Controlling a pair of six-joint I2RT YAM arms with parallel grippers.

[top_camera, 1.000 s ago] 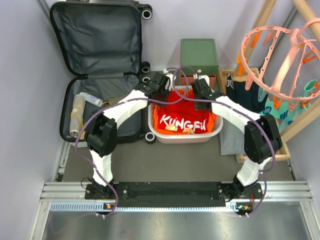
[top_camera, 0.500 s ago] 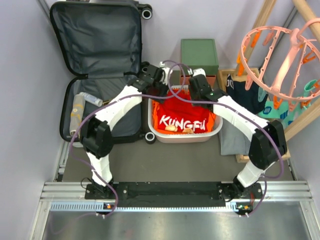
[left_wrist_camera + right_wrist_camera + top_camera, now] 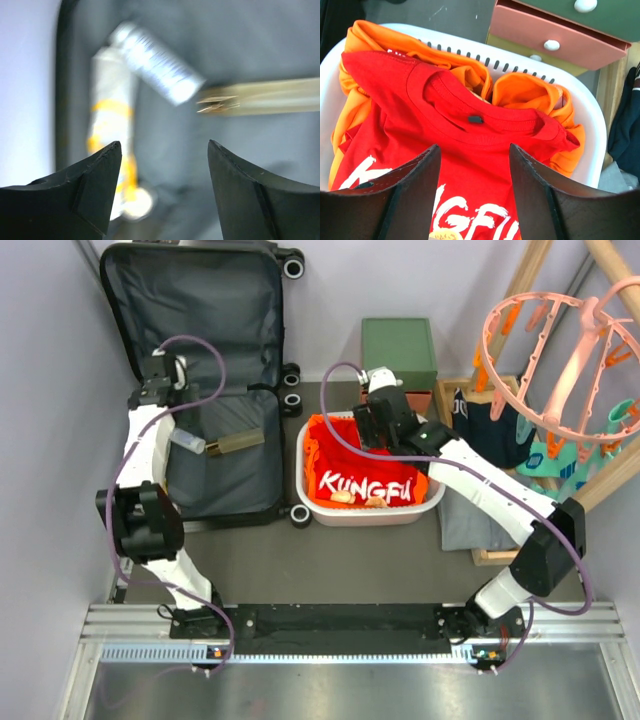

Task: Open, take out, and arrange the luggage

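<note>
Top external view: the luggage (image 3: 190, 320) sits open at the far-left corner of the bench, its lid propped upright against the back wall and its lower shell flat on the bench, grey lining showing. A silver tube (image 3: 188, 444) and a gold tube (image 3: 238, 441) lie inside that lower shell. The left arm (image 3: 140, 470) reaches over the shell's left edge, and the right arm (image 3: 480, 490) stretches out above the white laundry basket (image 3: 370, 518) at mid-bench, just right of the luggage. A red shirt (image 3: 365, 465) lies on top in the basket, and a green drawer box (image 3: 398, 350) stands behind it. Left wrist view, a bit blurred: the left gripper (image 3: 162, 150) hangs wide with nothing between its fingers, above the lining, and a white-and-yellow tube (image 3: 112, 125) lies by the shell's left wall. Right wrist view: the right gripper (image 3: 475, 150) is spread apart and empty, poised over the shirt's collar.
</note>
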